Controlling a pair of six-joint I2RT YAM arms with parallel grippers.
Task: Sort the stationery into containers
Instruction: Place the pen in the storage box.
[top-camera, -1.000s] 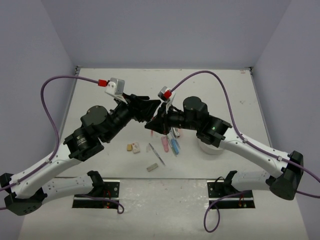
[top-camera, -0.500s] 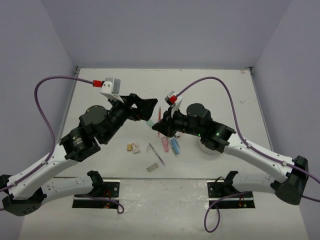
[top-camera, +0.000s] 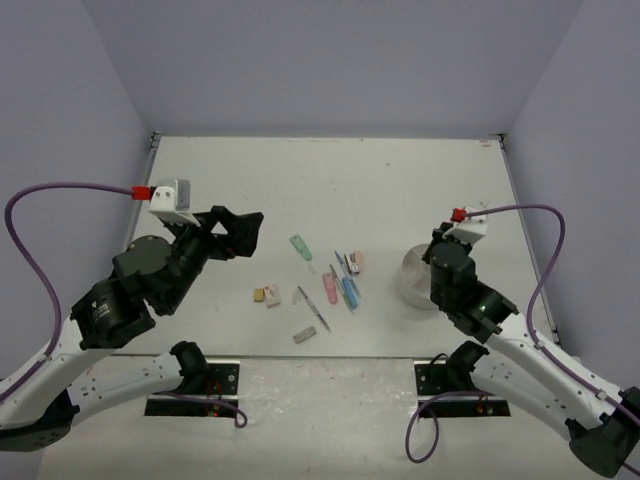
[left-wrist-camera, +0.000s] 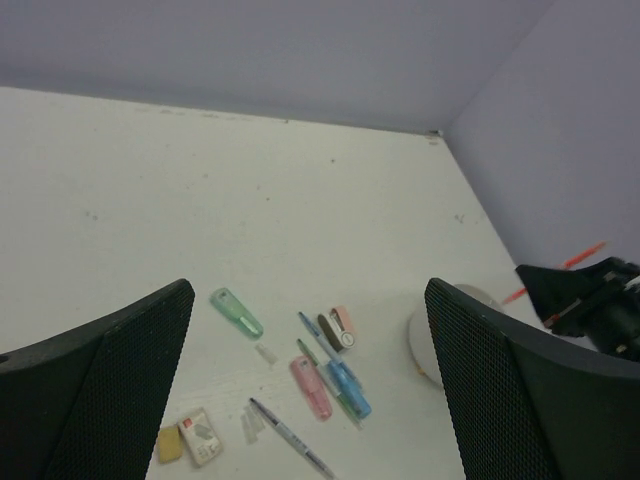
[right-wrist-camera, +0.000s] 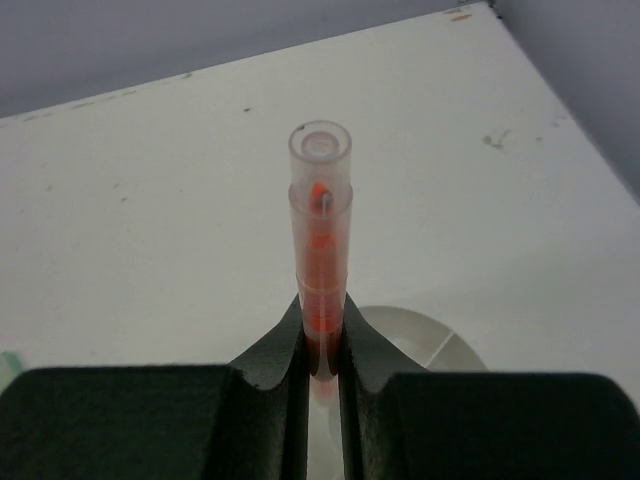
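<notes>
The stationery lies loose mid-table: a green piece (top-camera: 300, 246), a pink piece (top-camera: 330, 289), a blue piece (top-camera: 349, 292), a thin pen (top-camera: 313, 308), tan and white blocks (top-camera: 266, 295) and a grey block (top-camera: 305, 335). The round white organizer (top-camera: 412, 280) stands at the right. My right gripper (right-wrist-camera: 322, 350) is shut on a clear red pen (right-wrist-camera: 320, 250), held upright just above the organizer's rim (right-wrist-camera: 425, 335). My left gripper (top-camera: 238, 232) is open and empty, raised left of the pile. In the left wrist view (left-wrist-camera: 308, 290) it looks down on the green piece (left-wrist-camera: 236, 312) and pink piece (left-wrist-camera: 310, 387).
A pink-and-white stapler-like item (top-camera: 355, 263) lies among the pens. The right arm's wrist (top-camera: 445, 265) hangs over part of the organizer. Grey walls close the table at the back and both sides. The arm bases sit at the near edge.
Both arms have pulled back from the table's centre. The right gripper has carried the red pen right, over the organizer. The left gripper has withdrawn left, open.
</notes>
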